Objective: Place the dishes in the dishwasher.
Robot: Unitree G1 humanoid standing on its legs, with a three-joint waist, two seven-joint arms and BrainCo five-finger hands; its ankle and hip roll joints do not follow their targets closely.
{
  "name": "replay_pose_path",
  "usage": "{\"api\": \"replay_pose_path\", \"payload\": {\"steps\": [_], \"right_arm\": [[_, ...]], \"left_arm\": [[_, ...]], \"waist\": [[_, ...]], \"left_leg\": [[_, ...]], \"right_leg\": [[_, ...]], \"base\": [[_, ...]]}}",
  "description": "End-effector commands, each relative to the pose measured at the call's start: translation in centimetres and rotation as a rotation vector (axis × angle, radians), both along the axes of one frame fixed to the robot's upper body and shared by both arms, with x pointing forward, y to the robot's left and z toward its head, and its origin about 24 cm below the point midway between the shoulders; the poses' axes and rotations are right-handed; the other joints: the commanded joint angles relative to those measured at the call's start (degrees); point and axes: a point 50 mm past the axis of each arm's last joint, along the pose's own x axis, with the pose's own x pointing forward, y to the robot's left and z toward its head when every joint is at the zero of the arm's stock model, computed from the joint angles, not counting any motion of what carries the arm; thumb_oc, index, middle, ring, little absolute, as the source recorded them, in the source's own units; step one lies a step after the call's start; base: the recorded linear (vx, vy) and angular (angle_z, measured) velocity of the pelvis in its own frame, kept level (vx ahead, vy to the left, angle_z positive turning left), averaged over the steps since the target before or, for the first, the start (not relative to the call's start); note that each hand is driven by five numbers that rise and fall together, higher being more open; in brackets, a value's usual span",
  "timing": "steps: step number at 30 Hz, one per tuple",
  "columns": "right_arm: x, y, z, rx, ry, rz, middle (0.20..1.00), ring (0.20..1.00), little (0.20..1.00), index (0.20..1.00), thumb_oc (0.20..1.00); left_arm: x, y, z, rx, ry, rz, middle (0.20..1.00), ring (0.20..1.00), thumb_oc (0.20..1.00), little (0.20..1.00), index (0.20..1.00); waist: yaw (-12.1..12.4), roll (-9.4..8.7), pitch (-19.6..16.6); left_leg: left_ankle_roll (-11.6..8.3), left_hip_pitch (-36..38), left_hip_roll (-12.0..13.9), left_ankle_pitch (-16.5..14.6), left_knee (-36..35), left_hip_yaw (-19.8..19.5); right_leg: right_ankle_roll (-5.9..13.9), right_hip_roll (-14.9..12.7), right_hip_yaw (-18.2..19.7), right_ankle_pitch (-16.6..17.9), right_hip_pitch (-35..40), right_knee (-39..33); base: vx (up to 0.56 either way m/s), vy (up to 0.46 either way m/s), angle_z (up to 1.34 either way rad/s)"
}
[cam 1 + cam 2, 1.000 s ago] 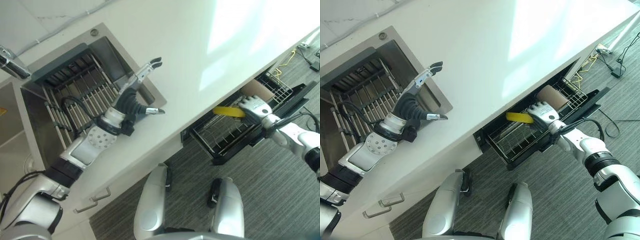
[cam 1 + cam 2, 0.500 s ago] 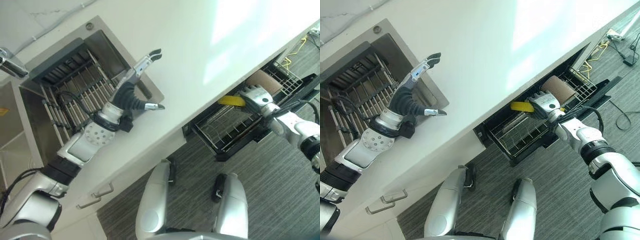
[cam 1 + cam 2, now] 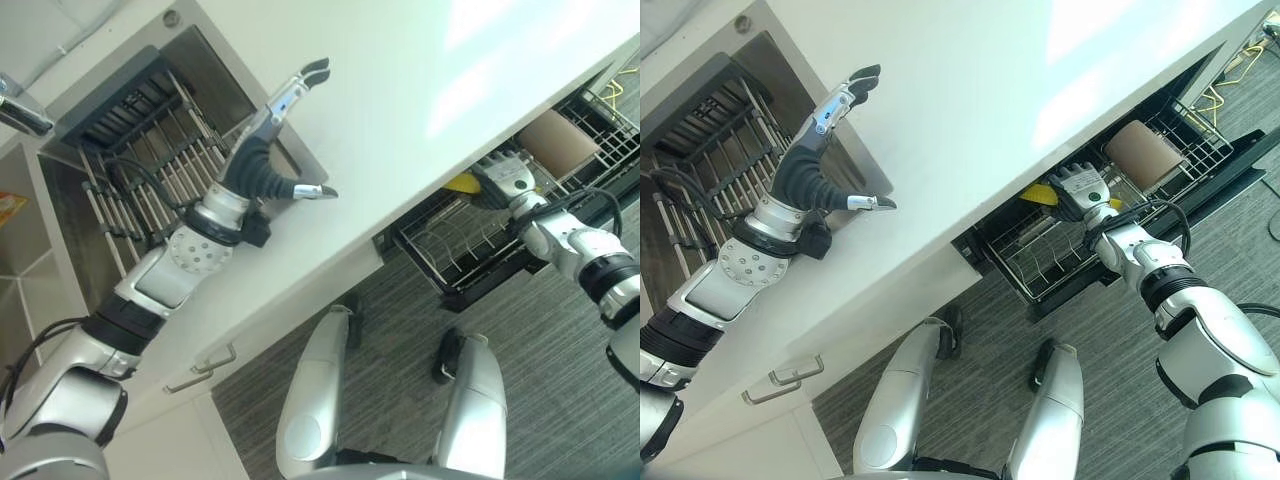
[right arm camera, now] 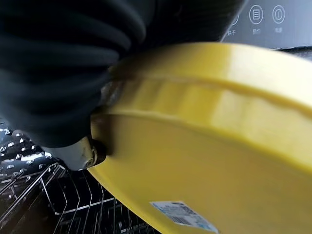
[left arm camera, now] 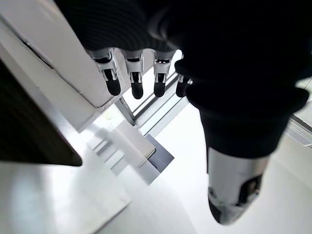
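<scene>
A yellow plate (image 4: 204,141) is gripped in the right hand (image 3: 1077,187) over the pulled-out dishwasher rack (image 3: 1045,262). The left hand (image 3: 272,140) is held spread wide above the counter (image 3: 420,70).

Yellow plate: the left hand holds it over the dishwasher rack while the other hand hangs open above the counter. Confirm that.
Not quite: the right hand holds the yellow plate over the rack, as the right wrist view shows. The left hand is the open one above the counter.
</scene>
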Motion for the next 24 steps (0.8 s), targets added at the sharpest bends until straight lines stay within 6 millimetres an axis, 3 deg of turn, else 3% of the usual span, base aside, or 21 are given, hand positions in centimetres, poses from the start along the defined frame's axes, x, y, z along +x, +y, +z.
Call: {"api": "replay_pose_path", "payload": {"steps": [1, 10, 11, 14, 15, 17, 24], "right_arm": [[1.7, 3.4, 8.8, 0.102, -0.316, 0.068, 0.2, 0.2, 0.2, 0.2, 0.2], [1.7, 3.4, 7.2, -0.124, -0.402, 0.046, 0.2, 0.2, 0.2, 0.2, 0.2], [1.7, 3.4, 7.0, -0.171, -0.419, 0.046, 0.2, 0.2, 0.2, 0.2, 0.2], [1.6, 3.2, 6.8, -0.226, -0.438, 0.047, 0.2, 0.2, 0.2, 0.2, 0.2], [1.6, 3.3, 6.8, -0.24, -0.439, 0.051, 0.2, 0.2, 0.2, 0.2, 0.2], [1.6, 3.4, 6.9, -0.289, -0.446, 0.076, 0.2, 0.2, 0.2, 0.2, 0.2], [1.2, 4.2, 4.9, -0.39, -0.212, 0.248, 0.2, 0.2, 0.2, 0.2, 0.2]], "left_arm": [[-0.5, -0.8, -1.1, -0.01, 0.025, -0.042, 1.0, 1.0, 1.0, 1.0, 1.0], [-0.7, -1.0, -1.0, -0.016, -0.002, -0.05, 1.0, 1.0, 1.0, 1.0, 1.0], [-0.6, -1.0, -1.0, -0.014, 0.0, -0.052, 1.0, 1.0, 1.0, 1.0, 1.0], [-0.5, -1.1, -0.9, -0.012, -0.006, -0.056, 1.0, 1.0, 1.0, 1.0, 1.0], [-0.5, -1.1, -0.9, -0.012, -0.007, -0.055, 1.0, 1.0, 1.0, 1.0, 1.0], [-0.5, -1.0, -0.7, -0.012, -0.017, -0.055, 1.0, 1.0, 1.0, 1.0, 1.0], [-0.3, -0.7, -0.6, 0.017, -0.022, -0.056, 1.0, 1.0, 1.0, 1.0, 1.0]], "waist": [[2.5, 0.13, -1.6], [2.6, 0.75, -1.2], [2.6, 0.8, -1.1], [2.7, 1.01, -1.1], [2.7, 0.95, -1.1], [2.8, 0.98, -1.0], [3.3, -0.06, -1.4]], "left_leg": [[-0.73, 1.9, -1.3, -3.9, -3.1, -4.2], [-0.19, 0.7, -1.2, -3.7, -3.1, -3.3], [-0.52, 0.9, -1.1, -5.7, -2.0, -3.5], [-0.18, -0.2, -1.0, -3.4, -2.9, -3.0], [-0.53, 0.0, -1.0, -5.4, -1.8, -3.3], [-0.55, -0.4, -0.8, -5.2, -1.9, -3.2], [-0.55, -1.4, -0.5, -5.0, -1.5, -3.2]], "right_leg": [[0.25, -0.4, -2.2, 5.8, -1.9, -3.7], [0.32, -0.9, -2.1, 6.3, -3.1, -3.7], [1.02, -1.1, -1.6, 4.6, -3.0, -2.5], [0.44, -1.4, -2.2, 6.6, -3.8, -3.6], [1.1, -1.3, -1.6, 4.7, -3.7, -2.3], [1.07, -1.3, -1.6, 4.8, -4.1, -2.3], [0.97, -1.8, -2.2, 5.1, -4.8, -2.2]], "base": [[0.0, 0.0, 0.0], [-0.04, 0.015, 0.0], [0.0, 0.0, 0.0], [-0.07, 0.002, 0.01], [0.0, 0.0, 0.0], [-0.03, -0.007, -0.01], [-0.01, -0.03, 0.0]]}}
